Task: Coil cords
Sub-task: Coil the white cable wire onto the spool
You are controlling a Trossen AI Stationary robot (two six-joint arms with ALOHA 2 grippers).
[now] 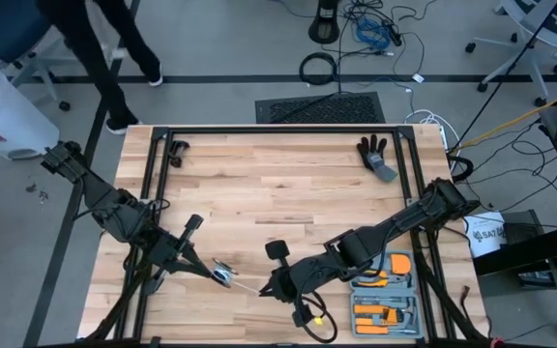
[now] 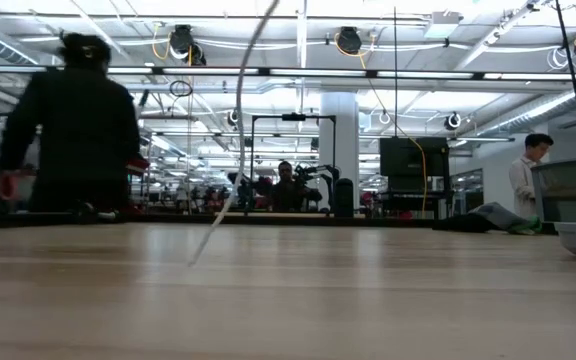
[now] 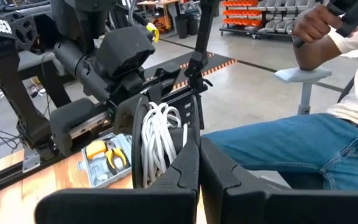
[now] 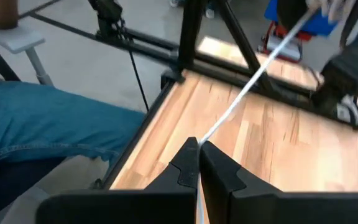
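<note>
Our left gripper [image 3: 199, 163] was pinched shut on coiled white cord [image 3: 159, 142]; beyond our jaws lay an orange-handled tool kit [image 3: 107, 158].

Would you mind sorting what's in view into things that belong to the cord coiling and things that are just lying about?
Part of the job:
- white cord, pinched in the shut right gripper
- coiled bundle of it in the shut left gripper

Just lying about:
- black glove
- orange tool kit
- black cable ring on the floor
</note>
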